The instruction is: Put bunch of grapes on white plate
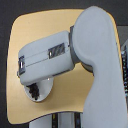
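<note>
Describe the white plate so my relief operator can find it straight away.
Start at the tan wooden table and follow the grey arm to its lower-left end. The white plate lies half hidden beneath it, round and glossy, with the dark bunch of grapes on it.

The arm is clad in smooth, pale grey-white shells with rounded edges; the upper segment is a broad, bulky column with a domed top; the forearm is a boxier casing with softened corners; a thin dark seam runs along its length; a dark, striped rectangular panel sits on its top face; a darker grey collar marks the joint between the two; a small dark fitting shows at the forearm's far end.
</note>
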`<action>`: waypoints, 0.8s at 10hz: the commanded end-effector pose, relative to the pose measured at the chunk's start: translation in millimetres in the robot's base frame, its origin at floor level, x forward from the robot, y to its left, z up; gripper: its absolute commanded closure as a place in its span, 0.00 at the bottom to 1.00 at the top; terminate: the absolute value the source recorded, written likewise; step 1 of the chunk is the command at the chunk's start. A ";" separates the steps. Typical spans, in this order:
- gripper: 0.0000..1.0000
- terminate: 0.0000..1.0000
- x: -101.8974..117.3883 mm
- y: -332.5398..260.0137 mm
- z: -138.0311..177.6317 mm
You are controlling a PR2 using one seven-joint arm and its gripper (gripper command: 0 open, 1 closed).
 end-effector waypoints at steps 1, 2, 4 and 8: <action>0.00 0.00 6.9 -8.2 10.0; 0.00 0.00 7.3 -7.9 11.9; 0.00 0.00 11.3 -4.0 26.6; 0.00 0.00 26.1 8.4 92.8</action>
